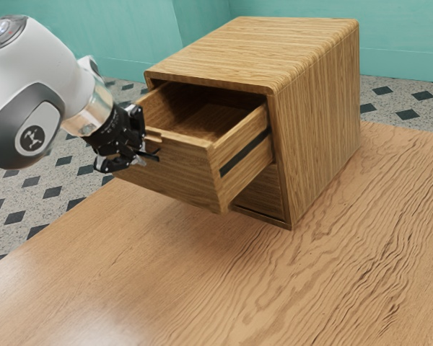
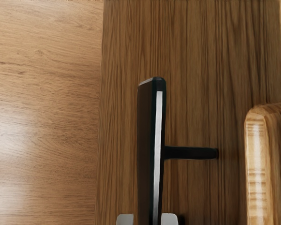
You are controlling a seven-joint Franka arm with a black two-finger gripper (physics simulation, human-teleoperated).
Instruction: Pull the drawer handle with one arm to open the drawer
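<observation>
Gaping wood-grain drawer (image 1: 180, 169), black handle (image 2: 152, 140)

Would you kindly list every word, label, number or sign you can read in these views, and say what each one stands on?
There is no readable text.
The one sign is a small white emblem on the arm's dark joint cap, too small to make out.
The cabinet, drawer, handle and table bear no marks.

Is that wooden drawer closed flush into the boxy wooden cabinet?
No, the light wooden drawer juts well out of the box-shaped wooden cabinet, its inside showing.
</observation>
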